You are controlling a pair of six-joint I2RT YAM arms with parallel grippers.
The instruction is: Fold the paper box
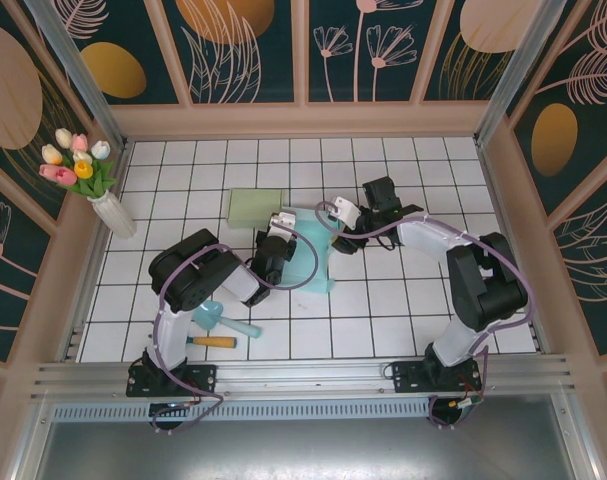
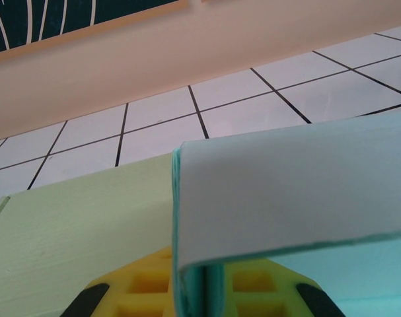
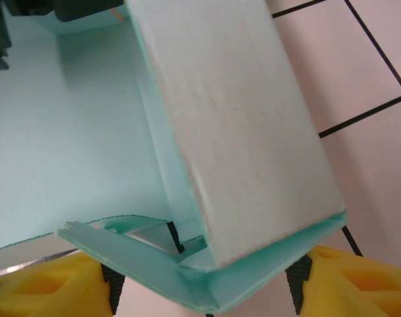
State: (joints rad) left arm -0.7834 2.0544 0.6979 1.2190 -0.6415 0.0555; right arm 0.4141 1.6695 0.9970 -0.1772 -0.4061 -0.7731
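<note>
While left end effector (image 2: 195,290) pinches teal paper box (image 1: 313,262) (flap raised), right end effector (image 3: 201,294) spread astride corner.

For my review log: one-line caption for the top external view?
Folding a teal paper box: left gripper shut on one edge, right gripper at the opposite side, green box behind.

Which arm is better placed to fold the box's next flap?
Right, probably. The right fingers stand open astride an unfinished corner of the box; the left fingers are pinching a wall, steadying it.
</note>
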